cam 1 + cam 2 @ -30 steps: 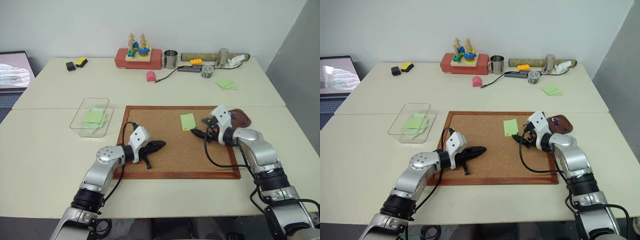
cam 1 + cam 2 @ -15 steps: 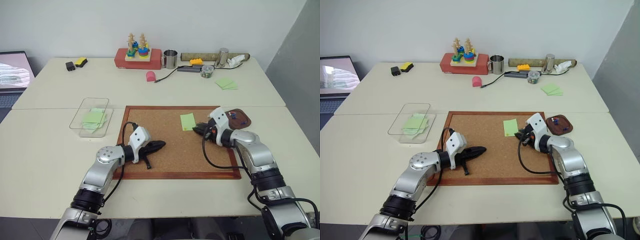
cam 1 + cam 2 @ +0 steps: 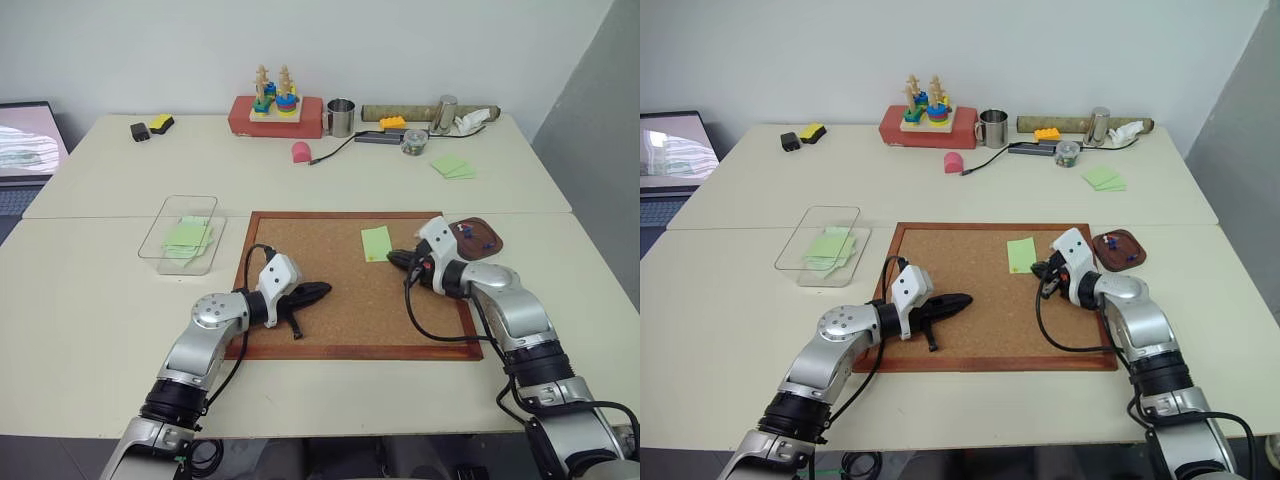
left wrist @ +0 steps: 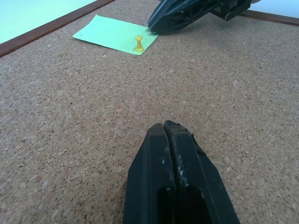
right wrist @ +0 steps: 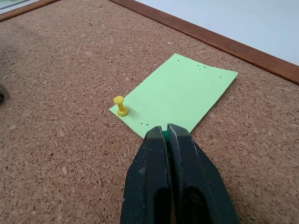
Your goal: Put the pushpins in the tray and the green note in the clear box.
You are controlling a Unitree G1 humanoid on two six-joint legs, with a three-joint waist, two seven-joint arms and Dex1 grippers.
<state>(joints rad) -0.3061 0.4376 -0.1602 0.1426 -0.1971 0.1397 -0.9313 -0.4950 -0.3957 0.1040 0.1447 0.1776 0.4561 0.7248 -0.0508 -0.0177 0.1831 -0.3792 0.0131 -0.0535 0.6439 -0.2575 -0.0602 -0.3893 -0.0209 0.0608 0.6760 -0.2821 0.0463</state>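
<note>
The right gripper (image 5: pixel 166 135) has its fingers pinched on a green pushpin (image 5: pixel 165 136) at the edge of the green note (image 5: pixel 180 95), which lies on the cork board (image 3: pixel 330 300). A yellow pushpin (image 5: pixel 121 106) stands in the note's corner. The left gripper (image 4: pixel 166 128) rests closed and empty on the board. The tray (image 3: pixel 487 238) sits beside the board, and the clear box (image 3: pixel 160 240) is on the bench (image 3: pixel 100 300).

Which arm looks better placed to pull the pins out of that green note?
The right. Its fingers are shut at the green note's edge, seemingly on a green pin, with the yellow pushpin close by. The left gripper rests farther off.
</note>
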